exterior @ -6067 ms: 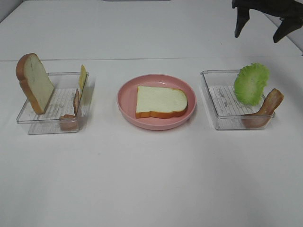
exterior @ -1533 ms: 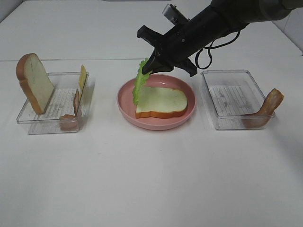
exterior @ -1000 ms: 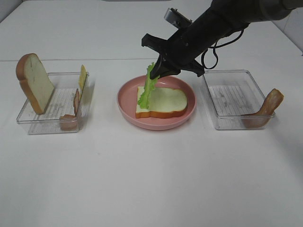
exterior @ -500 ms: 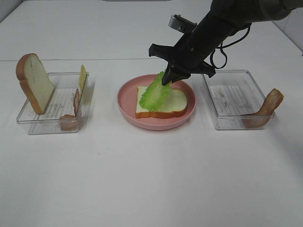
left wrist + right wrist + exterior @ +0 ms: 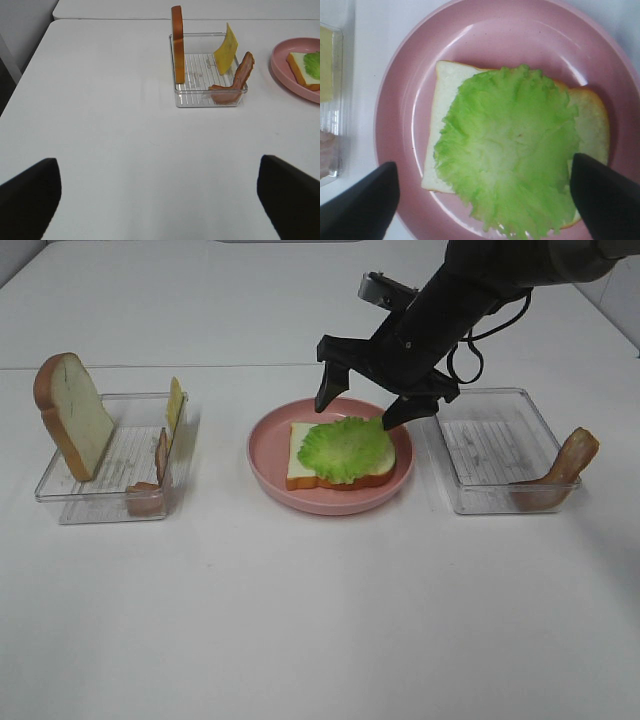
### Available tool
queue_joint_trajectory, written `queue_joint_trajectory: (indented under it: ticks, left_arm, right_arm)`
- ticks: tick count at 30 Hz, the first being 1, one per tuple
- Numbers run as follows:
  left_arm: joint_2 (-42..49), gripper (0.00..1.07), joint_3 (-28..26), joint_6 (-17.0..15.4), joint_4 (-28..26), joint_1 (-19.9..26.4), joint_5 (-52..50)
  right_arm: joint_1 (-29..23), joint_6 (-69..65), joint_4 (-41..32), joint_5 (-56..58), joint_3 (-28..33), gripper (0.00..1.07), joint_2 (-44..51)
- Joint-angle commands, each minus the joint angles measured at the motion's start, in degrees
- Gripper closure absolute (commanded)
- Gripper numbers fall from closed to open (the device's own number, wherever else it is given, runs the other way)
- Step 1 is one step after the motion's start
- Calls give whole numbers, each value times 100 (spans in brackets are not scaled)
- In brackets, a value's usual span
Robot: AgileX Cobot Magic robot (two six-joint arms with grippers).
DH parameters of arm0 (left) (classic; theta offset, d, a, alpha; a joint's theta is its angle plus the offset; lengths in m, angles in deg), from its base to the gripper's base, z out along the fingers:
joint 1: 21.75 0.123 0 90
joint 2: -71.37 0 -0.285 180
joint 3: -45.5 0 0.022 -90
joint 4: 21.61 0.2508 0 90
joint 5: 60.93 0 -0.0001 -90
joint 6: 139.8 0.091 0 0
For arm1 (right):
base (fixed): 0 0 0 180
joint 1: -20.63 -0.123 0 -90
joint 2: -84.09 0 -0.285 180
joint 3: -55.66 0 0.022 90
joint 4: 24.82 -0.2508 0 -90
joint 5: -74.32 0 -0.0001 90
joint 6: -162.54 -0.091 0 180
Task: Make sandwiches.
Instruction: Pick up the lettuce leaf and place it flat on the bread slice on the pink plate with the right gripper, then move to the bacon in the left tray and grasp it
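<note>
Now the white table [image 5: 300, 620] is taking up nearly all of the high view, matte and plain, with a thin line running across its far part. In the left wrist view a grey wall is showing beyond the table edge.

One bread slice [image 5: 305, 472] is lying flat on the pink plate [image 5: 265, 455] in the middle. Its long axis is running left to right in the high view, the rounded end pointing to the right tray [image 5: 480, 502] and the straight end to the left tray [image 5: 60, 502]. The lettuce leaf [image 5: 345, 448] is lying flat on this bread, spreading along the same axis and covering most of it.

The right gripper [image 5: 356, 414] is hovering just above the plate with its jaws spread wide, and it is holding nothing. The left gripper [image 5: 160, 200] is also gaping wide and empty over bare table.

In the left tray the second bread slice [image 5: 72, 415] is standing on edge, leaning on the wall, with a cheese slice [image 5: 174, 403] and a meat strip [image 5: 160, 455]. Another meat strip [image 5: 570, 462] is leaning over the right tray's corner.
</note>
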Motion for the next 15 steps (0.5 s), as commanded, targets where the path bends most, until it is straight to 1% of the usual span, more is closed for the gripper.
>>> queue_joint_trajectory:
  ticks: [1,2,4,7,9,11,12,13,14,15]
  left_arm:
    - [80,7,6,-11,17,23,-29]
    - [80,7,6,-11,17,23,-29]
    - [80,7,6,-11,17,23,-29]
    - [80,7,6,-11,17,23,-29]
    - [80,7,6,-11,23,23,-29]
    - [80,7,6,-11,23,23,-29]
    - [80,7,6,-11,23,23,-29]
    - [80,7,6,-11,23,23,-29]
    - [80,7,6,-11,29,23,-29]
    - [80,7,6,-11,29,23,-29]
  right_arm:
    - [11,-52,355,120,-86,8,252]
    - [11,-52,355,120,-86,8,252]
    - [11,-235,619,246,-86,8,401]
    - [11,-298,682,321,-86,8,458]
    - [11,-516,1043,665,-86,8,705]
    - [11,-556,1186,785,-86,8,779]
    - [34,-670,1484,1060,-86,8,905]
    - [34,-670,1484,1060,-86,8,905]
    - [97,-825,1805,1329,-86,8,1031]
    - [97,-825,1805,1329,-86,8,1031]
